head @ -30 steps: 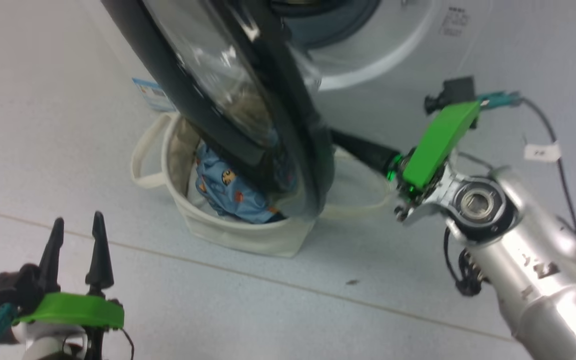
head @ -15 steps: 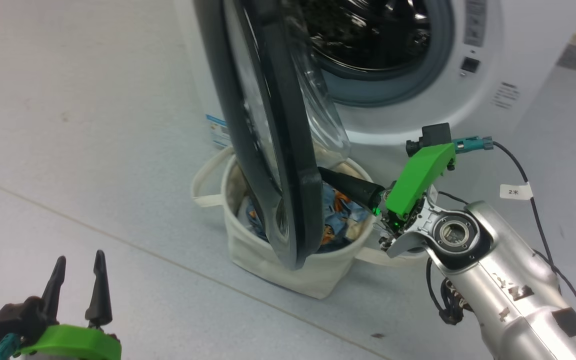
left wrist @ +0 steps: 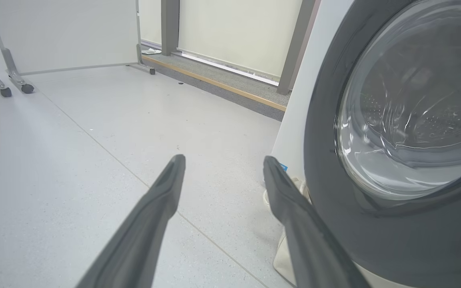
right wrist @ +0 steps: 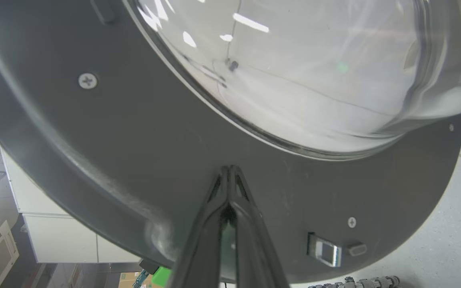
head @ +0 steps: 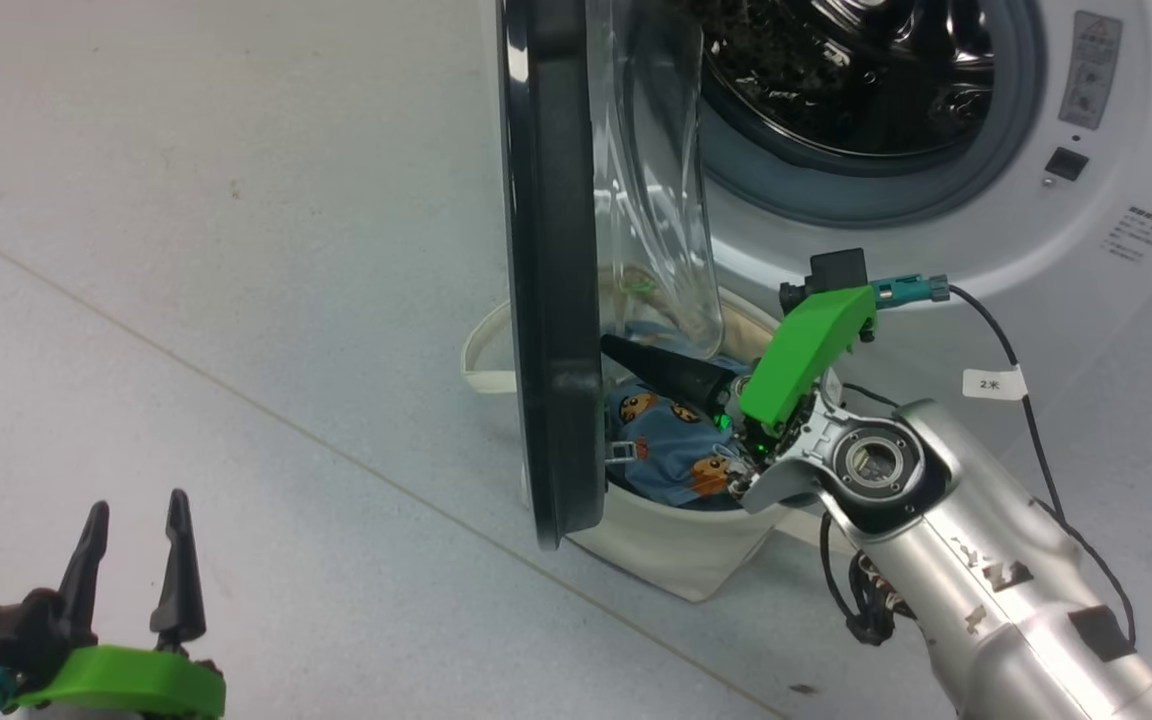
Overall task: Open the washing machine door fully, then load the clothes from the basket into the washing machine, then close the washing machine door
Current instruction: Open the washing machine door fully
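Observation:
The washing machine [head: 1086, 240] stands at the top right, its steel drum [head: 836, 70] exposed. The washing machine door [head: 548, 250] stands out edge-on, its clear bowl facing the drum. My right gripper [head: 611, 347] is shut with nothing in it, and its tips press the door's inner black rim [right wrist: 114, 132] just below the glass [right wrist: 294, 72]. Under the door sits the cream basket [head: 676, 560] holding the blue clothes [head: 671, 445] with orange faces. My left gripper [head: 131, 525] hangs open at the lower left, apart from the door's outer face [left wrist: 322, 168].
A cable with a white tag [head: 994, 383] trails off my right wrist. In the left wrist view, wheeled frame legs [left wrist: 10, 84] and a wood-edged ledge [left wrist: 214, 82] lie beyond open grey floor. The door's latch [right wrist: 324, 250] shows near my right fingers.
The head camera has turned, shifting the whole picture. The door has swung wider, from slanted to edge-on, with my shut right gripper staying against its inner rim. My left gripper stays open.

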